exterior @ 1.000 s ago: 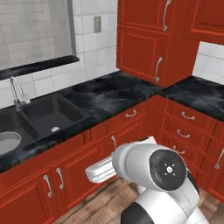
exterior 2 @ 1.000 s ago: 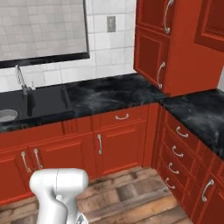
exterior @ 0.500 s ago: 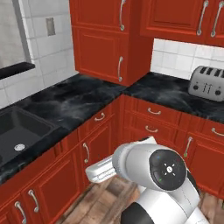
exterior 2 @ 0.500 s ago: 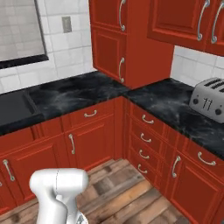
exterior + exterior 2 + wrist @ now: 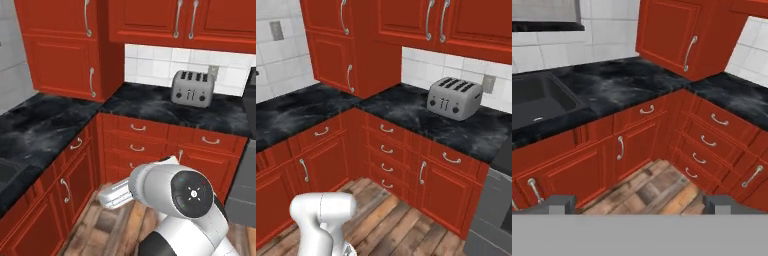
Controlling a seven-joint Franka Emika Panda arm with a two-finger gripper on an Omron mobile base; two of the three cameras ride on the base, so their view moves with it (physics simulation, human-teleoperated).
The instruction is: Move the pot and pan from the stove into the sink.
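Note:
My gripper [image 5: 639,205] is open, its two dark fingertips [image 5: 558,204] wide apart with nothing between them. It hangs low over the wooden floor and faces the red base cabinets. The black sink [image 5: 537,100] lies recessed in the dark marbled countertop at the left of the hand view. A steel oven front of the stove [image 5: 491,210] shows at the right edge of the right base view, and again as the stove [image 5: 244,185] in the left base view. The pot and the pan are out of view.
A silver toaster [image 5: 191,87] stands on the corner countertop [image 5: 150,105] against the white tiles; it is also the toaster [image 5: 453,97] in the right base view. Red drawers [image 5: 388,147] and wall cabinets [image 5: 65,45] line the corner. Wooden floor [image 5: 386,215] lies open ahead.
The whole picture has swung right as the base turned: window and sink slid off to the left, toaster and stove front came in at the right. The arm's pose is unchanged.

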